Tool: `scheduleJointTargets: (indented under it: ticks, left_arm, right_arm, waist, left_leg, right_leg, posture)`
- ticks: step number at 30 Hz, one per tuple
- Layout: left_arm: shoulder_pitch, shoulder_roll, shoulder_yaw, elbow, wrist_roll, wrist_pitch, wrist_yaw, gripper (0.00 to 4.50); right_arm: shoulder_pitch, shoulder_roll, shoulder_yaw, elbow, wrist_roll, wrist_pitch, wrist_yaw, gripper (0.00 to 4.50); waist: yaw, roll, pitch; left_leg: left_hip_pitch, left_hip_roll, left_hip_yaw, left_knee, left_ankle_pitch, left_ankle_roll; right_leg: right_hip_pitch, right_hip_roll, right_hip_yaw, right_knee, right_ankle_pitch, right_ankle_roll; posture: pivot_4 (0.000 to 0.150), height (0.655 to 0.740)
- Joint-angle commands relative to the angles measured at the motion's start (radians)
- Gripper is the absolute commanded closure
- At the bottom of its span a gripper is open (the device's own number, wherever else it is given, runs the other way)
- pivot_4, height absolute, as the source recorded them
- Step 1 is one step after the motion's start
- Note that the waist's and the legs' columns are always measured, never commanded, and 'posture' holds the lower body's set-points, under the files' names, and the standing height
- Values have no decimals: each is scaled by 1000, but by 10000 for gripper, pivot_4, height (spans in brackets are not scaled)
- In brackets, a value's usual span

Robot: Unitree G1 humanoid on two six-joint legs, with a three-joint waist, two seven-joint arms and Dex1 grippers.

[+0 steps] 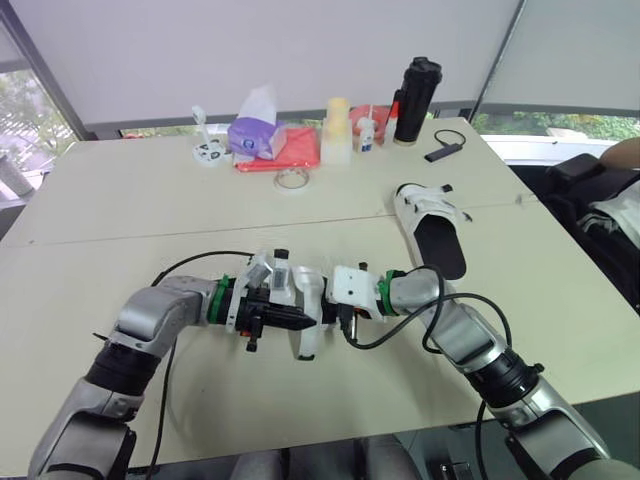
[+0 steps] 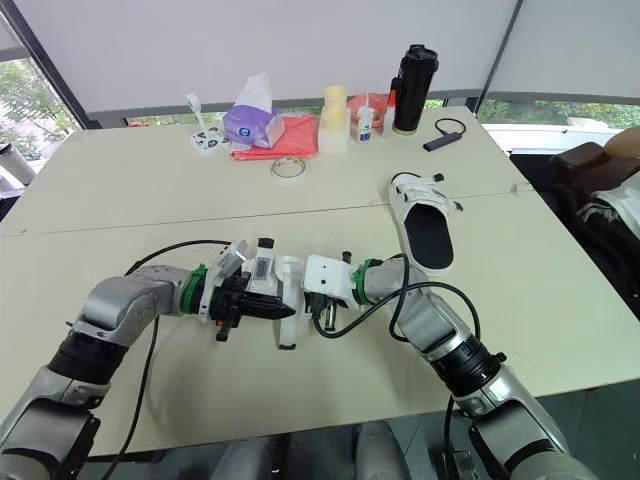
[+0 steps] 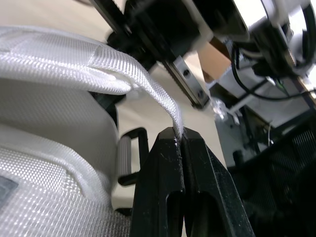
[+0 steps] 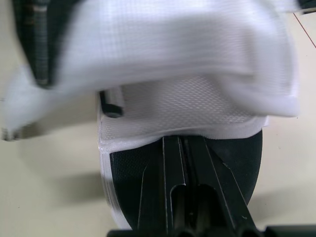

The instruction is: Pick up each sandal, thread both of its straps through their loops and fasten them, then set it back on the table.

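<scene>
1. The left gripper (image 3: 181,134) is clamped tight on the end of a white strap (image 3: 143,79).
2. The strap belongs to the first sandal (image 1: 308,300), held between both grippers over the near middle of the table (image 1: 120,200).
3. The right gripper (image 4: 185,140) is closed on that sandal's white upper edge.
4. The second sandal (image 1: 432,232) lies flat on the table farther right, well apart.

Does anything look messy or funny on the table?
Nothing spilled or broken. The held sandal has one strap loose, pinched by the left gripper, not through the loop. The other sandal lies flat.
</scene>
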Motion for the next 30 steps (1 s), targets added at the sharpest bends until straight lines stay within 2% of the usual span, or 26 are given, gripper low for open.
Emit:
scheduleJointTargets:
  ticks: [1, 6, 12, 22, 30]
  left_arm:
    - [-69, -7, 72, 44, -25, 15, 21, 44779]
    - [-193, -33, 138, 179, -52, 61, 27, 44779]
    - [-235, -44, 126, 253, -27, 57, -1, 44779]
    - [-193, -29, 103, 182, -58, 149, -79, 44779]
    - [-178, -14, 76, 168, -27, 113, -84, 44779]
  right_arm:
    - [18, -2, 29, 19, -15, 15, 6, 45000]
    - [18, -3, 29, 18, -16, 16, 7, 45000]
    - [19, -3, 29, 16, -17, 18, 5, 45000]
    - [26, -6, 27, 9, -17, 24, 1, 45000]
    - [24, -2, 30, 10, -17, 20, 1, 45000]
  waist:
    - [0, 0, 0]
    - [-2, 0, 0]
    - [-3, 0, 0]
    - [-3, 0, 0]
    - [-3, 0, 0]
  left_leg:
    - [0, 0, 0, 0, 0, 0]
    - [0, 0, 0, 0, 0, 0]
    - [0, 0, 0, 0, 0, 0]
    - [0, 0, 0, 0, 0, 0]
    - [0, 0, 0, 0, 0, 0]
  right_leg:
    - [0, 0, 0, 0, 0, 0]
    - [0, 0, 0, 0, 0, 1]
    - [0, 0, 0, 0, 2, 5]
    - [0, 0, 0, 0, 2, 4]
    - [0, 0, 0, 0, 1, 2]
  posture:
    - [1500, 7400]
    - [1500, 7400]
    - [1500, 7400]
    - [1500, 7400]
    - [1500, 7400]
